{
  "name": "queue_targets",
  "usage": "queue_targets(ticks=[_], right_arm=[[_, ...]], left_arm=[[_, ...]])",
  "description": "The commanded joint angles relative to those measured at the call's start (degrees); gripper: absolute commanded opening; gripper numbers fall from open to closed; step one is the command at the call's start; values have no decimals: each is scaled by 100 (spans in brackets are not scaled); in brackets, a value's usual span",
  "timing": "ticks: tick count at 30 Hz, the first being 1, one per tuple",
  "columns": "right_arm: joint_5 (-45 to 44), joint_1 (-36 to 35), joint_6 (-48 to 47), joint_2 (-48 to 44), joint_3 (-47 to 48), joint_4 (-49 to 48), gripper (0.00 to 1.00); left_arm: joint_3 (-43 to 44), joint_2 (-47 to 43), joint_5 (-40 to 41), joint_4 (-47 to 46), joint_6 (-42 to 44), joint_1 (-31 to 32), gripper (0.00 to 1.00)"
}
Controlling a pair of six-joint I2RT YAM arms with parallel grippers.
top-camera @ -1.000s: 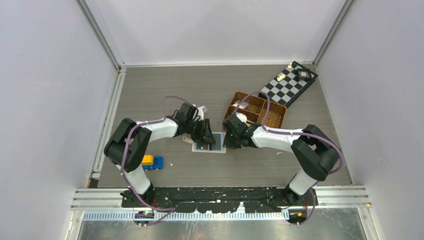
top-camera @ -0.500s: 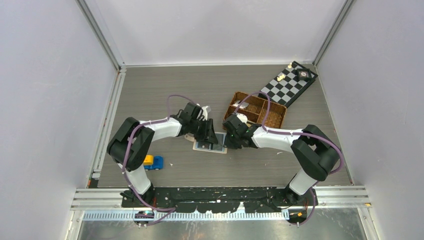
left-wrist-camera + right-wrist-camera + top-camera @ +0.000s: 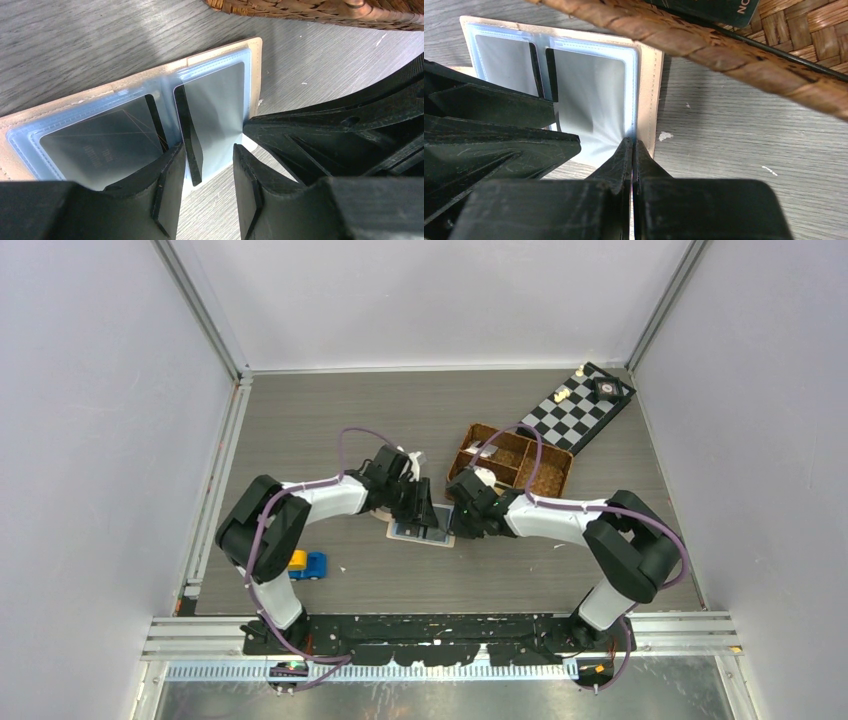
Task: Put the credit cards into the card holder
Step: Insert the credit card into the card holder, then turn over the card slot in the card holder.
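Note:
The beige card holder (image 3: pixel 424 534) lies open on the table, its pale blue pockets facing up. It also shows in the left wrist view (image 3: pixel 256 65) and the right wrist view (image 3: pixel 651 100). A dark card (image 3: pixel 100 145) sits in its left pocket. A black card (image 3: pixel 189 135) stands on edge in the mouth of the right pocket, between my left fingers. My left gripper (image 3: pixel 207 148) is open around it, just above the holder (image 3: pixel 418 512). My right gripper (image 3: pixel 632 143) is shut, with its tips on the holder's right inner edge (image 3: pixel 462 524).
A brown woven divided basket (image 3: pixel 512 466) stands just behind the right gripper, with a dark card (image 3: pixel 704 10) in it. A chessboard (image 3: pixel 580 405) with several pieces lies at the back right. A yellow and blue toy truck sits at the front left.
My left gripper has moved a little right and nearer, over the holder's middle. The holder has shifted slightly the same way. The right gripper has barely moved.

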State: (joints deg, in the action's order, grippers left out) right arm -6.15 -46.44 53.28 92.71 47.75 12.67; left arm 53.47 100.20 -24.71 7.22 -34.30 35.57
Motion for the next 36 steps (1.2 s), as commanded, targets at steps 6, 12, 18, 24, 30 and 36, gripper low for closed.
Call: queue_targets(ticks=[6,12,18,24,30,36], right_arm=[[-320,-8,27,-552,-113,31,7],[-351,-5,8,-1134,-183,115,25],[-171,53,-3,-1084,-189,37,31],[259,141,139,-819,-383,-511,29],[417,223,232,-587,-454,-722,26],[519,259,264,-411,-488,-873,25]], left_arm=[[111,-406,158,244,149,191,47],[38,-1057,647,838,386,179,57],[-89,-1452,1318,1323,644,-45,64],[-355,-1476,1388,1328,667,-434,64],[-425,-1356,1684,1403,747,-481,65],[-425,-1204,1926,1448,827,-482,64]])
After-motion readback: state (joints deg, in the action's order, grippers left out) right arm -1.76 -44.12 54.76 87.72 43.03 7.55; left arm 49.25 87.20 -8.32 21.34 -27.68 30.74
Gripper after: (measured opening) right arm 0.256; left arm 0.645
